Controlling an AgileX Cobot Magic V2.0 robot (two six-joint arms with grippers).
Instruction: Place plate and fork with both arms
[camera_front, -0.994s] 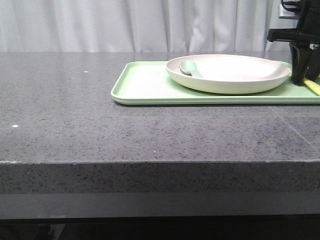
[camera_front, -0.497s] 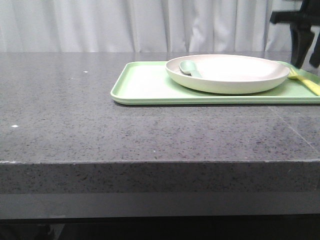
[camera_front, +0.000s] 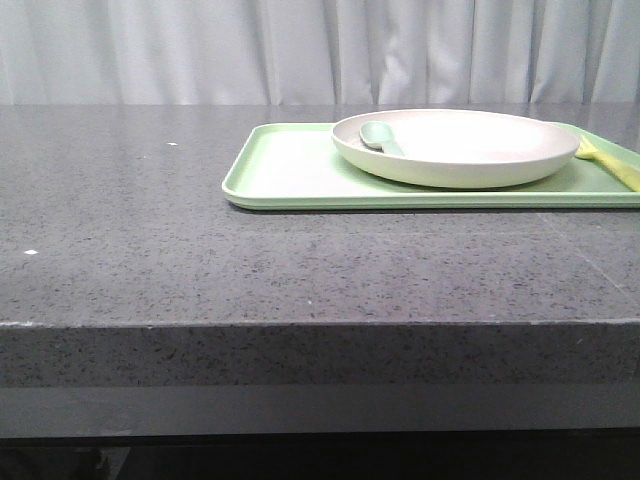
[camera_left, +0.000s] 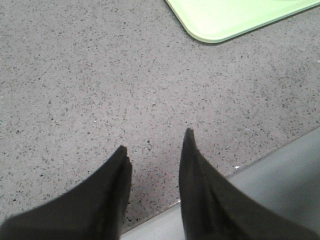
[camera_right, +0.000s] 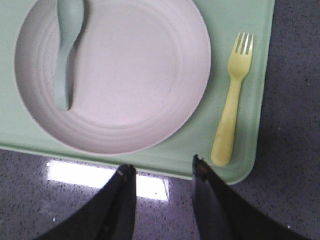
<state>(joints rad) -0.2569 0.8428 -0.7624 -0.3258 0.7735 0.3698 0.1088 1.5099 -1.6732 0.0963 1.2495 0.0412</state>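
On tray (camera_right: 250, 165): fork (camera_right: 231, 105) beside plate (camera_right: 112, 75), tines away from right pincer (camera_right: 162, 170).

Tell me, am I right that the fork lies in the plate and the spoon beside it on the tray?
Swapped. The right wrist view shows the spoon in the plate, and the fork beside it on the tray.

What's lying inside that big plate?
Only a grey-green spoon lies in the plate, bowl near the rim. The fork lies beside the plate on the green tray, not in it. The tray under the plate is covered.
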